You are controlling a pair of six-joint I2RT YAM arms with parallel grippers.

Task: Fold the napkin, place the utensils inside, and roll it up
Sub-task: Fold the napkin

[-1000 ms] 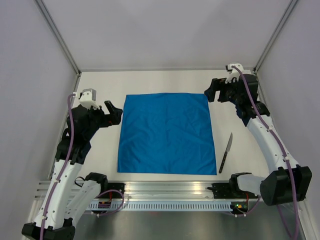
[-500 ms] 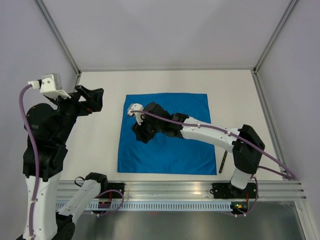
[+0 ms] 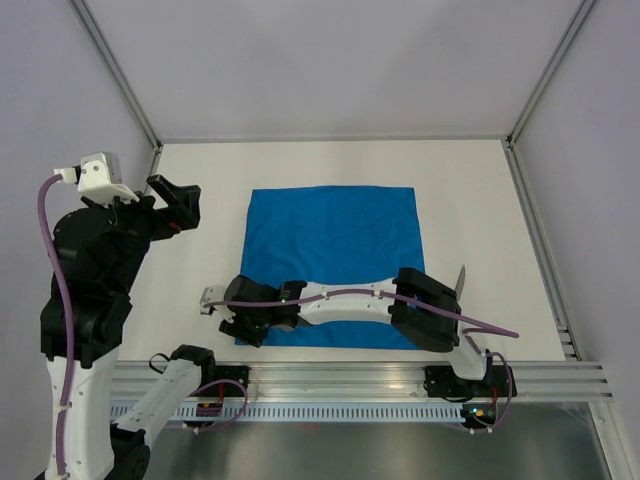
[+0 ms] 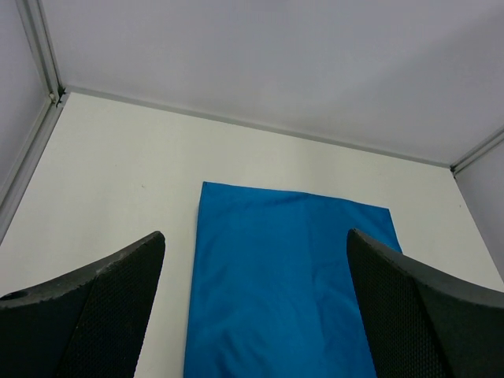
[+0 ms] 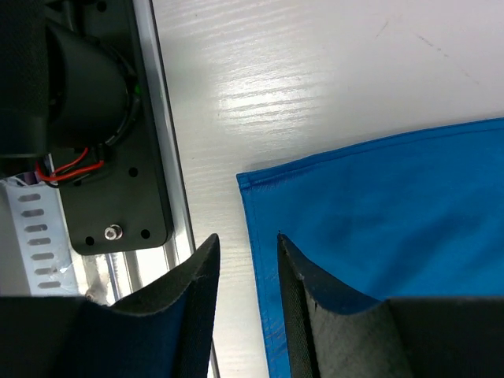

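The blue napkin (image 3: 335,245) lies flat in the middle of the white table. My right arm reaches low along its near edge, and my right gripper (image 3: 238,325) is at the near left corner. In the right wrist view the right gripper (image 5: 246,240) stands open with a narrow gap, and the napkin's hemmed edge (image 5: 256,236) lies on the table between the fingers. Only the knife's blade tip (image 3: 461,276) shows; the arm hides the handle. My left gripper (image 3: 176,204) hangs wide open, raised left of the napkin (image 4: 283,283), holding nothing.
An aluminium rail (image 3: 340,382) runs along the table's near edge, close to the right gripper. The left arm's black base mount (image 5: 102,157) sits on that rail just beside the napkin corner. Grey walls with metal posts (image 3: 118,75) enclose the table.
My right arm swung from the far right corner across the napkin down to its near left corner, and its jaws narrowed. My left arm lifted and drew back to the left.
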